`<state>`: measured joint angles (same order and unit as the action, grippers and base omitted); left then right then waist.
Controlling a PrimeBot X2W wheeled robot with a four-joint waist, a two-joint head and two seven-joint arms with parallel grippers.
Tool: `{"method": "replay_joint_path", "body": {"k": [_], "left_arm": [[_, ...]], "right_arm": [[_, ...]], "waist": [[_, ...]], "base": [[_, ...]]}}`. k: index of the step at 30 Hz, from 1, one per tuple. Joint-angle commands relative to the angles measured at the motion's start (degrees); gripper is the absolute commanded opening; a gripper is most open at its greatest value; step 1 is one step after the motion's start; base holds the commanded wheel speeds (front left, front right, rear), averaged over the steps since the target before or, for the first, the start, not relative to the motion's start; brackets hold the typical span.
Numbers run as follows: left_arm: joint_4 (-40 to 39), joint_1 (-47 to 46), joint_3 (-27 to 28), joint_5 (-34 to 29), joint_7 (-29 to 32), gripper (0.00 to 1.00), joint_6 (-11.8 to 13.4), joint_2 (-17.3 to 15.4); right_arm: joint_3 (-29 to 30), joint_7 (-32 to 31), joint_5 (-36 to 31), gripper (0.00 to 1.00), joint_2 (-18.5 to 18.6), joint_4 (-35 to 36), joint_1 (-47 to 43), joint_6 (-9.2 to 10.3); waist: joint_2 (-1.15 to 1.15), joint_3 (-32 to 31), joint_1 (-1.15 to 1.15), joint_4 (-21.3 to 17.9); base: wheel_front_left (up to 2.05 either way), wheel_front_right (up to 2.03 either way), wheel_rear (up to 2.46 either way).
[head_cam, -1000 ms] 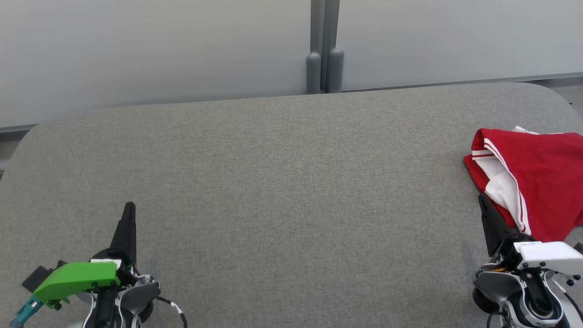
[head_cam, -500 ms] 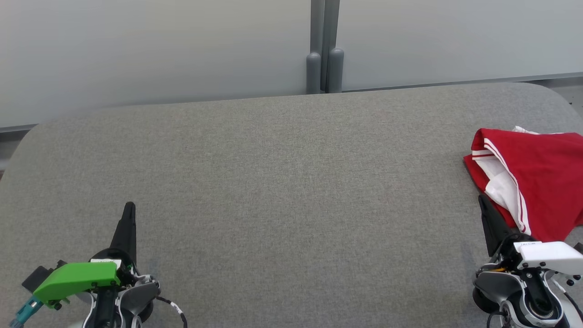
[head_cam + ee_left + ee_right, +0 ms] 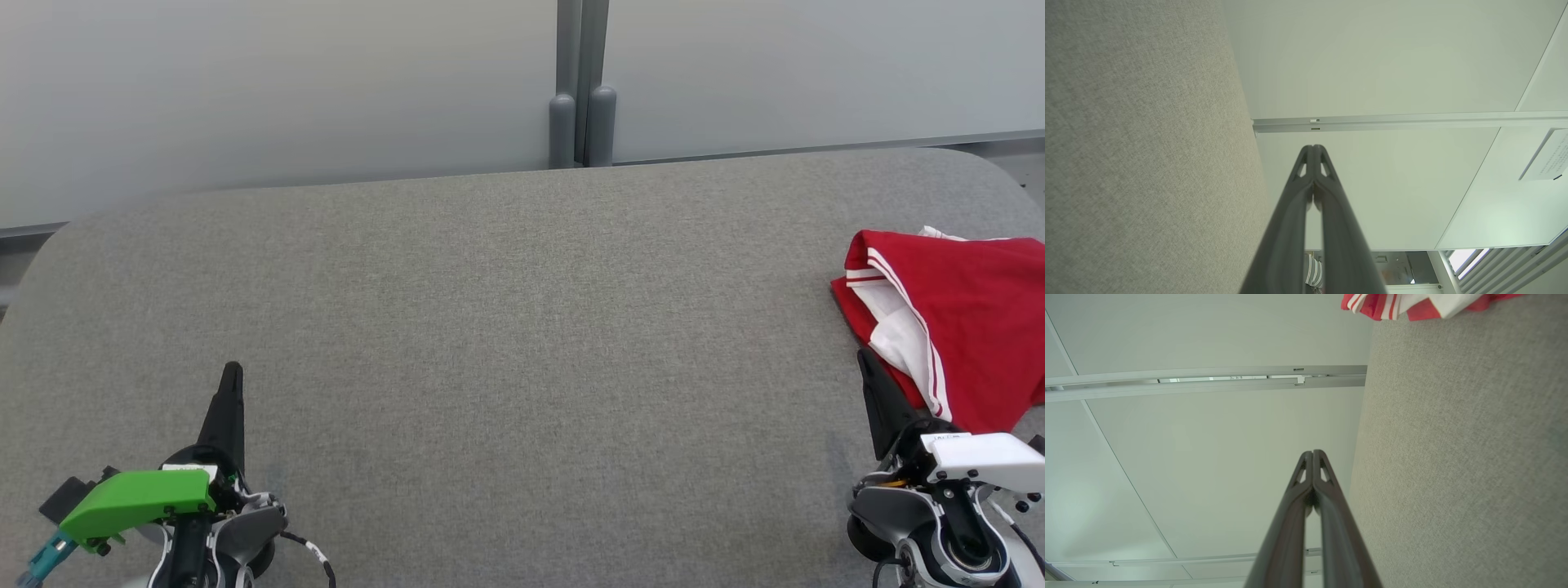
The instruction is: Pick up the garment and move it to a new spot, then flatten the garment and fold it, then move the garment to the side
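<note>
The garment (image 3: 971,318), red with white stripes and a white panel, lies folded at the right edge of the grey table (image 3: 522,327), running off the head view. A strip of the garment (image 3: 1412,304) also shows at the top of the right wrist view. My right gripper (image 3: 862,358) rests at the lower right, shut and empty, its tip just beside the garment's near edge. My left gripper (image 3: 233,370) sits at the lower left, far from the garment, shut and empty. In both wrist views the fingers (image 3: 1312,149) (image 3: 1312,453) press together.
A pale partition wall (image 3: 286,90) with a grey post (image 3: 581,82) runs along the table's far edge. The table has rounded corners, and its wide middle is bare grey fabric.
</note>
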<state>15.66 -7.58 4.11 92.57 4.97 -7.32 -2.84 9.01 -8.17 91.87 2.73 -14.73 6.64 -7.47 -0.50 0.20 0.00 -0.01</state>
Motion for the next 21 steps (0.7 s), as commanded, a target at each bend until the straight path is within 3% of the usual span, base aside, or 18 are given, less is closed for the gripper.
{"method": "replay_joint_path", "body": {"k": [1, 21], "left_arm": [[-0.1, -0.7, 0.2, 0.0, 0.2, 0.0, -0.3, 0.0], [-0.1, -0.7, 0.2, 0.0, 0.2, 0.0, -0.3, 0.0]], "right_arm": [[0.0, -0.2, 0.3, 0.0, 0.3, -0.1, 0.5, -0.04], [0.0, -0.2, 0.3, 0.0, 0.3, -0.1, 0.5, -0.04]], "waist": [[0.5, 0.0, 0.0, 0.0], [0.5, 0.0, 0.0, 0.0]], "base": [[0.0, 0.0, 0.0], [0.0, 0.0, 0.0]]}}
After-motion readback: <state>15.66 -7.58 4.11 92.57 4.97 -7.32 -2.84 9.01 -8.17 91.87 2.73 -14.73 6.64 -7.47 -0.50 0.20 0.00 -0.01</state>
